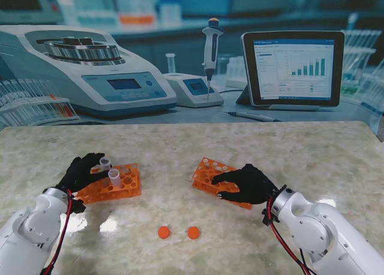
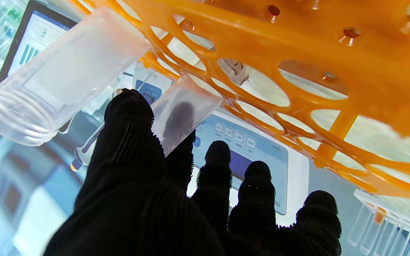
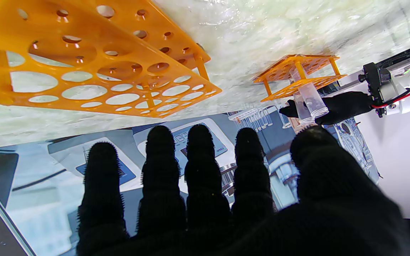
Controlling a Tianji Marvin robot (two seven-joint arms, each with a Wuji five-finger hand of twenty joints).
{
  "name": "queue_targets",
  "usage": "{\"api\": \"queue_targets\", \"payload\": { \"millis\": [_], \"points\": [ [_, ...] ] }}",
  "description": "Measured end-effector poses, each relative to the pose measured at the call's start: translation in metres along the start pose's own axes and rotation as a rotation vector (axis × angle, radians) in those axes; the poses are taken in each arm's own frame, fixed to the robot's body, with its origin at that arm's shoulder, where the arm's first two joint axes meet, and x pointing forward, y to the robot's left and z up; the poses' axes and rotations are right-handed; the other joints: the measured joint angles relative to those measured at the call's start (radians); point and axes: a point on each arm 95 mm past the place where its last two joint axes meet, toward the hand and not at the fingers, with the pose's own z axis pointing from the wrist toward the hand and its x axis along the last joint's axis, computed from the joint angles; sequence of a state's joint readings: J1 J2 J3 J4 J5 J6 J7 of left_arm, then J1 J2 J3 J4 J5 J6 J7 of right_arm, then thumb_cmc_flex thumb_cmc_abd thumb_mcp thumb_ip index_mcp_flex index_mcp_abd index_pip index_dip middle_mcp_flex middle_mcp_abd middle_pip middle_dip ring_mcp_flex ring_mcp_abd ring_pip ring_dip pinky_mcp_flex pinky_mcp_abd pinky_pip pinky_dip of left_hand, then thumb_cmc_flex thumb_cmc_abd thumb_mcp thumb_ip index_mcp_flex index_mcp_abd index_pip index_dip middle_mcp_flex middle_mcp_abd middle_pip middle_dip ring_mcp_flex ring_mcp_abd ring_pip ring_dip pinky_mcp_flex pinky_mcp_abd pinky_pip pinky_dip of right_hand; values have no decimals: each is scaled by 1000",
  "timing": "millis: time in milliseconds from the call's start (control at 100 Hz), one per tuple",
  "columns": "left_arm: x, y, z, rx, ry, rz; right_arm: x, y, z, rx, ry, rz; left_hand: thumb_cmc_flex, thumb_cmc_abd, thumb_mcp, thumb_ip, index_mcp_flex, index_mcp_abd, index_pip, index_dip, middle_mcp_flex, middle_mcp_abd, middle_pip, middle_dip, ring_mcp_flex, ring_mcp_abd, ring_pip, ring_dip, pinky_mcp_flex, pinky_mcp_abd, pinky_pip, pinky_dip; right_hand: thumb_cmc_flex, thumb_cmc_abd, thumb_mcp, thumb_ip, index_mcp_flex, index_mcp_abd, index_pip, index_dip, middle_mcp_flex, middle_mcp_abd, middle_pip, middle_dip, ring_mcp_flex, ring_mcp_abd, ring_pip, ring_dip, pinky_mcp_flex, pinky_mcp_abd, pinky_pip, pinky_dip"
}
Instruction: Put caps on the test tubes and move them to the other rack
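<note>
Nearest to me, two orange caps [image 1: 164, 232] [image 1: 193, 232] lie side by side on the bench [image 1: 336, 155], towards its near edge and between the two arms, well apart from both hands. Farther on, the left hand [image 1: 81, 173] sits at the left end of the left rack [image 1: 123, 185], its thumb and a finger closed around the farther test tube [image 1: 105, 163]; in the left wrist view that tube [image 2: 182, 119] lies between the thumb and a fingertip. A second uncapped tube [image 1: 114, 177] stands in the same rack, just beside the hand. To the right, the right hand [image 1: 249, 184] hovers above the near end of the right rack [image 1: 207, 173], fingers spread, gripping nothing; its holes show no tubes.
</note>
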State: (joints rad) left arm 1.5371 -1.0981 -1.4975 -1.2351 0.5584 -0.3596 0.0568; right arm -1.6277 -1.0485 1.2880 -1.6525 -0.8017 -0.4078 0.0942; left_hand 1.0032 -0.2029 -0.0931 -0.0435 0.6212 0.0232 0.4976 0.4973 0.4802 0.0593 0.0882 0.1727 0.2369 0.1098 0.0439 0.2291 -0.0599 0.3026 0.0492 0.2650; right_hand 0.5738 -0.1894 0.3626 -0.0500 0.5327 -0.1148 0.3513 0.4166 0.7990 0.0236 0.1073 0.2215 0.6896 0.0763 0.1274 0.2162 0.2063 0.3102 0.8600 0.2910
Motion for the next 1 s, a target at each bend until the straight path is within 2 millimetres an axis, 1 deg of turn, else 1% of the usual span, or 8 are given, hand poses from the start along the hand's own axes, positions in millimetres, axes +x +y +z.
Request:
{"api": "queue_targets", "payload": {
  "millis": [480, 1000],
  "points": [
    [6, -9, -2, 16, 16, 7, 0, 0, 0, 2, 1, 0, 0, 0, -4, -1, 0, -9, 0, 0, 0, 0, 0, -1, 0, -1, 0, -5, 0, -4, -1, -25, 0, 0, 0, 0, 0, 0, 0, 0, 0, 0, 0, 0, 0, 0, 0, 0, 0, 0, 0, 0],
    [16, -17, -4, 26, 67, 19, 0, 0, 0, 1, 3, 0, 0, 0, -4, -1, 0, -9, 0, 2, 0, 0, 0, -1, 0, -1, 0, -6, 0, -4, -1, -27, 0, 0, 0, 0, 0, 0, 0, 0, 0, 0, 0, 0, 0, 0, 0, 0, 0, 0, 0, 0]
  ]
}}
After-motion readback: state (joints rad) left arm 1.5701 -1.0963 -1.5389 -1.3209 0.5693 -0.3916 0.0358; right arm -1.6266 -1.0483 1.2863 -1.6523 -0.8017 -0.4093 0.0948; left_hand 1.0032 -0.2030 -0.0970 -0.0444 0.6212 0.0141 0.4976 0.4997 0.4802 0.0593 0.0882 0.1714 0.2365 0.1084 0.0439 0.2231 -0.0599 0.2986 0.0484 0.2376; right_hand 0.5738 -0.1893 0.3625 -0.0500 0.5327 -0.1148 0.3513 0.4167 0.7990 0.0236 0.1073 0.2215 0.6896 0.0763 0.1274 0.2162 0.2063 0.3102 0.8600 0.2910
